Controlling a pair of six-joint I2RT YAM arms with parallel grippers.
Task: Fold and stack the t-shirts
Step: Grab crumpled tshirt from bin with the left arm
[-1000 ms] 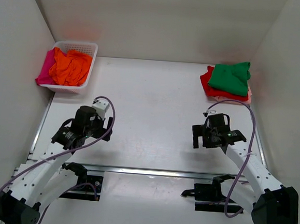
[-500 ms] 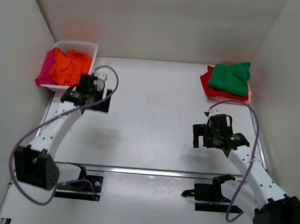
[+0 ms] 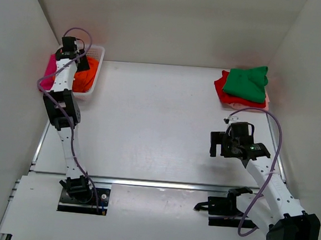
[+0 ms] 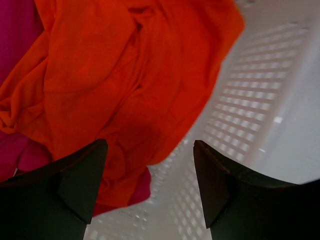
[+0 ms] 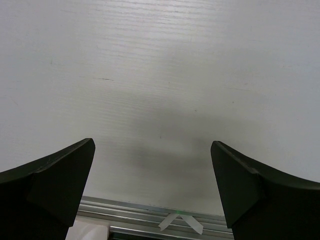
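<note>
I observed the right gripper (image 5: 152, 145) with its jaws spread wide and nothing between them. Its two dark fingers (image 5: 55, 180) occupied the left and right near corners of the view. Past them lay the bare white table (image 5: 160, 60), finely grained, with a soft shadow (image 5: 165, 135) between the fingertips. A metal rail (image 5: 140, 209) ran along the table's near edge. A small piece of pale tape (image 5: 181, 220) sat on that rail.

The basket wall (image 4: 245, 95) hems the spread left claw (image 4: 150, 146), orange t-shirt (image 4: 110, 65) heaped beneath.
</note>
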